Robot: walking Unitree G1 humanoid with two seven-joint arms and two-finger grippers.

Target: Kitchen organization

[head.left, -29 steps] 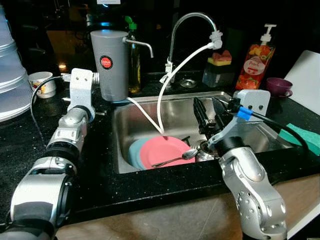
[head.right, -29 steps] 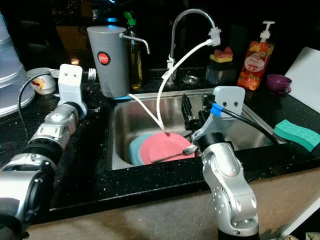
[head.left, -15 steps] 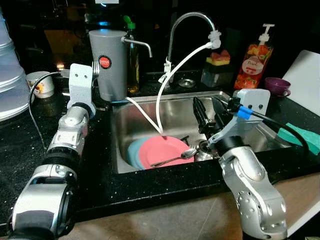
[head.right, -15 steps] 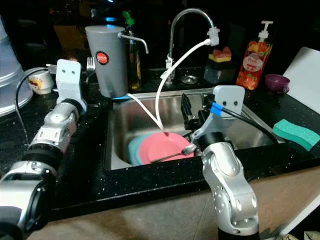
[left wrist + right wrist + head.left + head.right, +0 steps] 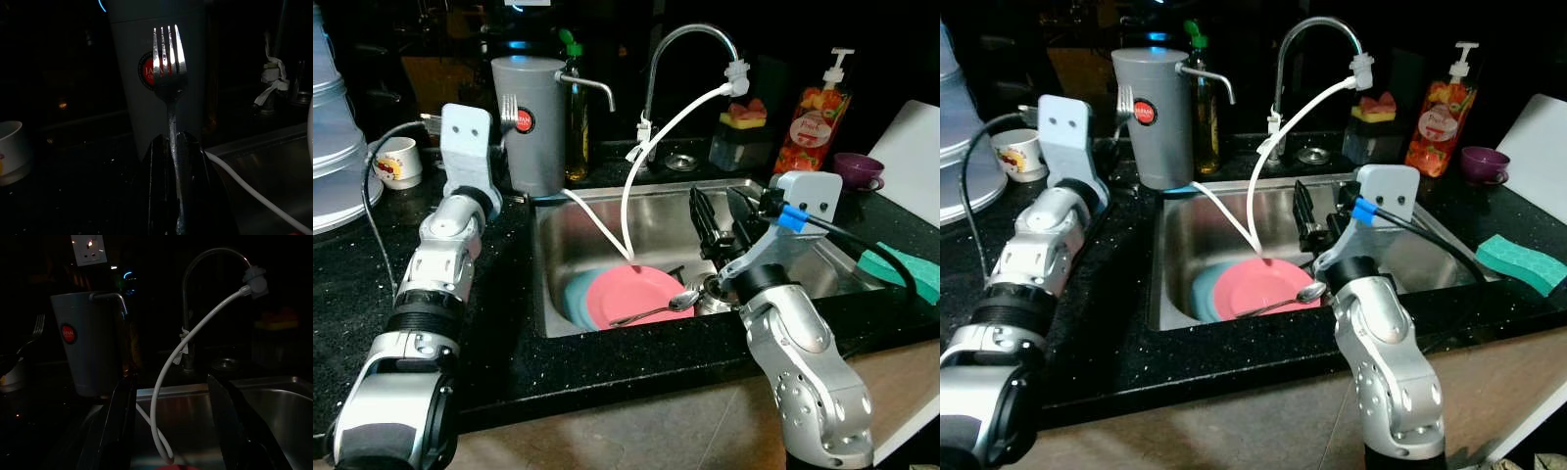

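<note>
Black countertop (image 5: 509,323) surrounds your steel sink (image 5: 548,284). Your left gripper (image 5: 173,142) pinches a fork (image 5: 168,73) upright by its handle, over the counter's back-left edge beside the grey dispenser (image 5: 533,127) (tines could strike it). Your right gripper (image 5: 171,411), fingers apart, hovers over the sink.

White hose (image 5: 651,157) and tap (image 5: 680,59) cross above the sink (image 5: 607,230), blocking passage.
</note>
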